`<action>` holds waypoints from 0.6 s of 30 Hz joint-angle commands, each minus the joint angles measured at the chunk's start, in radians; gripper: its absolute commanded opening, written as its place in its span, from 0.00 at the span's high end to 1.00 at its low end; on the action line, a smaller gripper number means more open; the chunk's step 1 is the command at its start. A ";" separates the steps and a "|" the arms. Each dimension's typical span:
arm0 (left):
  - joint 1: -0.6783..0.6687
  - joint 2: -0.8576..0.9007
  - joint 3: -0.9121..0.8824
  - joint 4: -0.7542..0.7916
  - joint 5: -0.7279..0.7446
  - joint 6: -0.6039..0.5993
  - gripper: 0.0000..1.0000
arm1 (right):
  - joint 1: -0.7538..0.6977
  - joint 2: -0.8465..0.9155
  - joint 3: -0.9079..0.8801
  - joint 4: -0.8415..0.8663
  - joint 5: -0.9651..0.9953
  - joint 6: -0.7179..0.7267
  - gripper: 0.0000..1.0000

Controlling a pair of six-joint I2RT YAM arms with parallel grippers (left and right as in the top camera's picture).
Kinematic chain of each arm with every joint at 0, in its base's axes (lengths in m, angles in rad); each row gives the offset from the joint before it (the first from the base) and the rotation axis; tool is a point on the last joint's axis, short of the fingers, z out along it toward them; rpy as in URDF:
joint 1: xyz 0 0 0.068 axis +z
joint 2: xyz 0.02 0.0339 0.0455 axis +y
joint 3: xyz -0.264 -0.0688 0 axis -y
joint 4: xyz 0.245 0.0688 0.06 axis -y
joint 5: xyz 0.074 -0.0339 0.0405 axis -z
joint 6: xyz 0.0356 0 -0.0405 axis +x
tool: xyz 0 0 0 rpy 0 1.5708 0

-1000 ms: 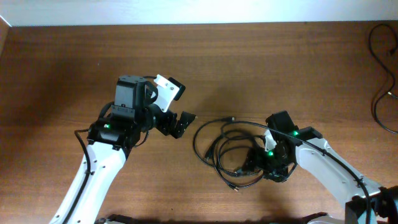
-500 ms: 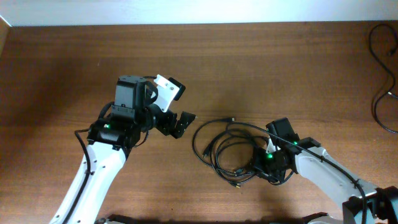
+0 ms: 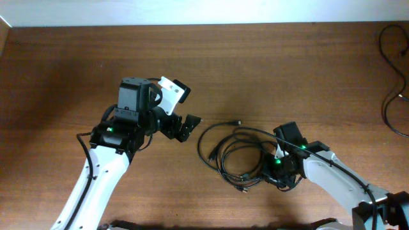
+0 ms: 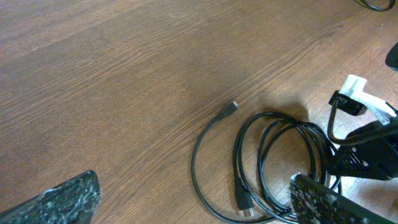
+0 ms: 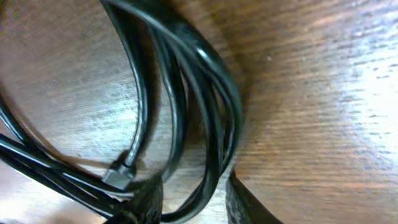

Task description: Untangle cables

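The cables (image 3: pixel 220 150) lie as a tangle of thin black loops on the wooden table, right of centre. One plug end (image 3: pixel 238 122) sticks out at the top, and another (image 3: pixel 241 190) at the bottom. My right gripper (image 3: pixel 276 172) is down on the right side of the tangle. In the right wrist view its fingers (image 5: pixel 193 193) are apart and straddle a strand of the cables (image 5: pixel 211 93), next to a plug (image 5: pixel 121 171). My left gripper (image 3: pixel 185 126) is open and empty, just left of the tangle. The left wrist view shows its fingers (image 4: pixel 193 205) wide apart over the loops (image 4: pixel 249 143).
Another black cable lies at the table's far right edge. A pale wall strip runs along the back edge (image 3: pixel 192 13). Bare wood lies left of and behind the tangle.
My right gripper has moved down and toward the front onto the tangle's right side, and the loops shifted slightly. The left arm has not moved.
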 commanded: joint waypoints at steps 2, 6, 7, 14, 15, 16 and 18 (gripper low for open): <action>0.003 -0.004 -0.002 0.002 0.010 0.013 0.01 | 0.005 0.009 0.037 -0.098 0.095 -0.046 0.63; 0.003 -0.004 -0.002 0.002 0.010 0.013 0.01 | 0.005 0.009 0.096 -0.150 0.106 -0.046 0.64; 0.003 -0.004 -0.002 0.002 0.010 0.013 0.01 | 0.005 0.009 0.098 -0.148 0.104 -0.046 0.63; 0.003 -0.004 -0.002 0.002 0.010 0.013 0.01 | 0.006 0.010 0.097 -0.138 0.101 -0.045 0.64; 0.003 -0.004 -0.002 0.002 0.010 0.013 0.01 | 0.006 0.010 0.097 -0.137 0.101 -0.045 0.63; 0.003 -0.004 -0.002 0.002 0.010 0.013 0.01 | 0.006 0.010 0.094 -0.125 0.105 -0.045 0.63; 0.003 -0.004 -0.002 0.002 0.010 0.013 0.01 | 0.006 0.010 0.078 -0.084 0.104 -0.045 0.63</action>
